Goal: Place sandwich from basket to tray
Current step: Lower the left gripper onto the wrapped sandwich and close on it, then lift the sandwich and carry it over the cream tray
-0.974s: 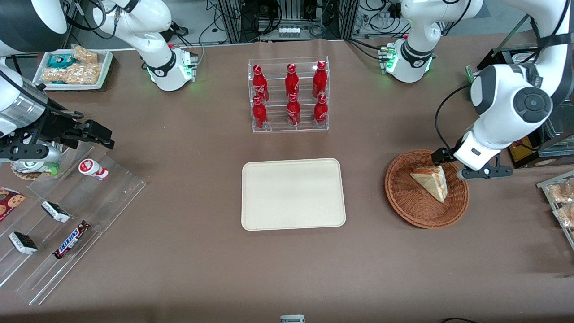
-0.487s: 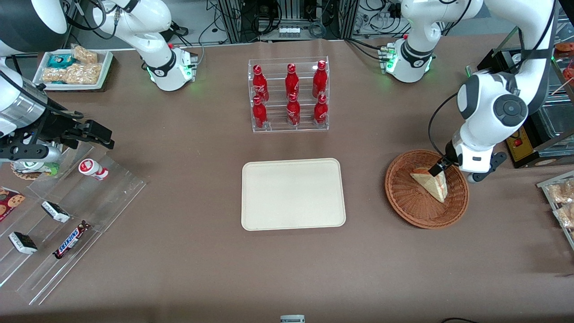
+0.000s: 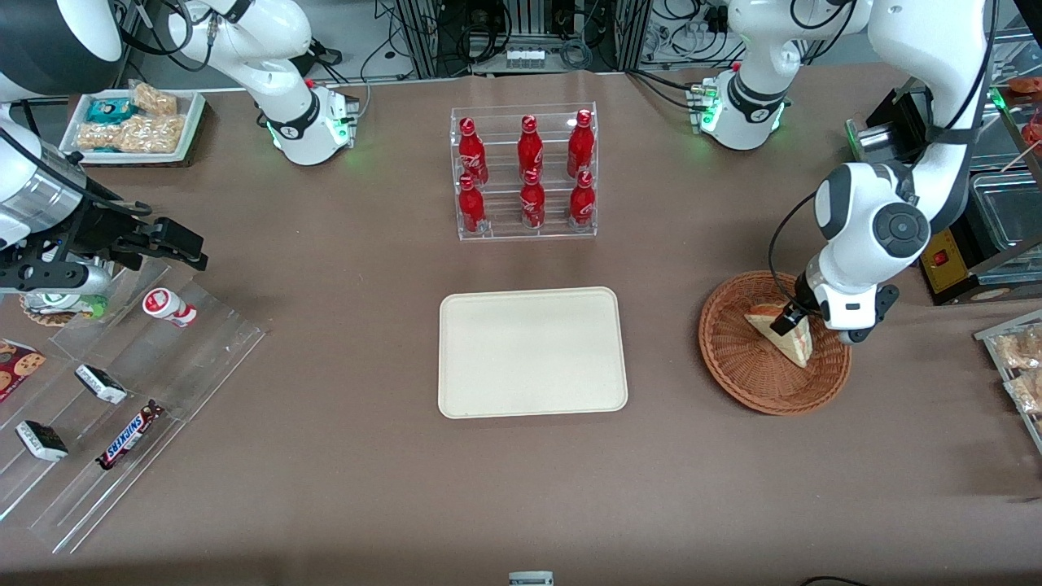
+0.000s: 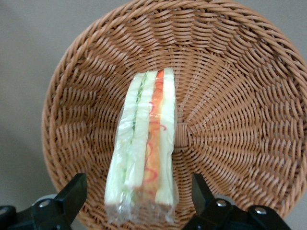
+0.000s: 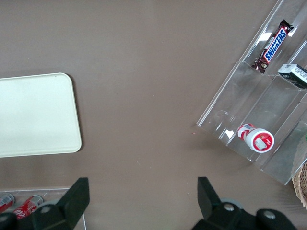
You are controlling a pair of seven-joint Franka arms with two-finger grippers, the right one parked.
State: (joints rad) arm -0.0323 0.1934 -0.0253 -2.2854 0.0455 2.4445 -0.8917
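The sandwich (image 3: 781,335) (image 4: 144,148), a plastic-wrapped white wedge with orange and green filling, lies in the reddish-brown wicker basket (image 3: 745,366) (image 4: 230,96) toward the working arm's end of the table. My gripper (image 3: 802,330) (image 4: 139,201) hangs just over the basket, open, with one black finger on each side of the sandwich's wide end and a gap to each. The cream tray (image 3: 532,352) lies bare at the table's middle, beside the basket.
A clear rack of red bottles (image 3: 525,172) stands farther from the front camera than the tray. Acrylic racks with snack bars (image 3: 122,391) lie toward the parked arm's end. A small white tray of snacks (image 3: 134,124) sits near that arm's base. Metal containers (image 3: 997,220) stand in the black appliance near the working arm.
My gripper has swung in from the basket's outer rim, turned and dropped over the sandwich, now straddling it. The sandwich and basket have not moved.
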